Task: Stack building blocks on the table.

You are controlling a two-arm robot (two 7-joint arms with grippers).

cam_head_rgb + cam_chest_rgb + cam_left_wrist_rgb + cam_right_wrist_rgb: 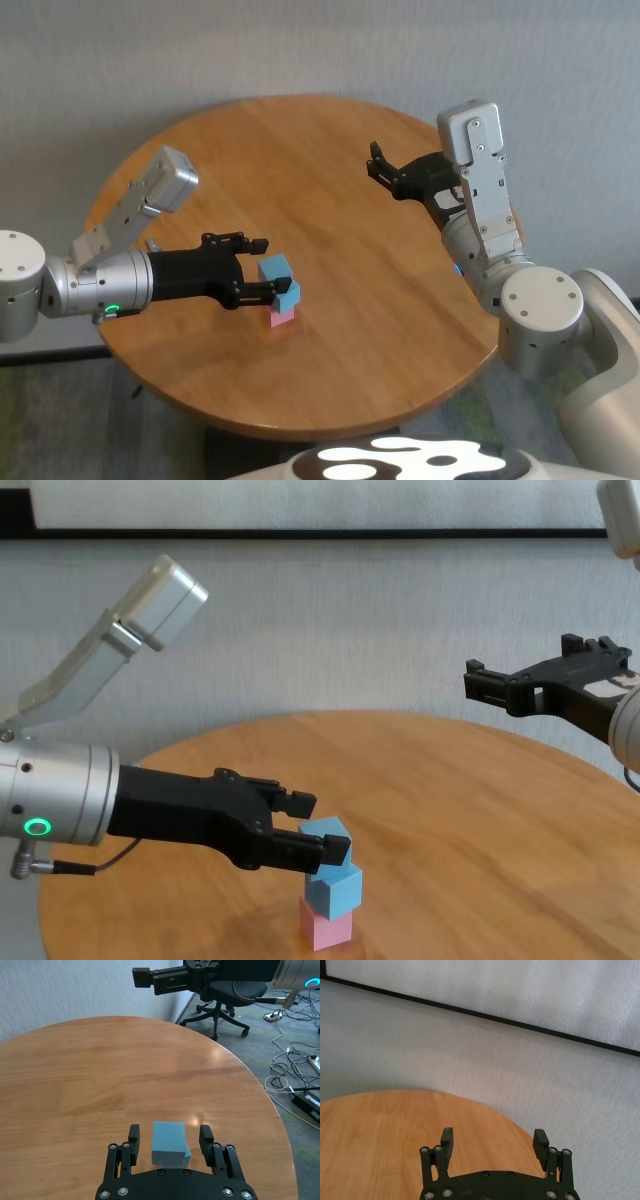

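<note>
Round and honey-brown, the table (350,330) sits in front of a pale grey wall, and you have both arms raised over it.

Start on the left: your left gripper (318,841) reaches in level with the top of a three-cube stack. Its fingers (133,1135) are spread, one on each side of the top blue cube (168,1143), with a gap showing on both sides, so nothing is pinched. That cube sits turned a little against the blue cube (338,889) beneath it, which rests on the pink cube (325,926) standing on the wood. From the gripper's own camera the top cube lies right between the fingertips, just ahead of the palm.

Move to the right: your right gripper (378,165) hovers well above the far side of the table, well apart from the stack. Its fingers (447,1140) are spread wide with nothing between them.
</note>
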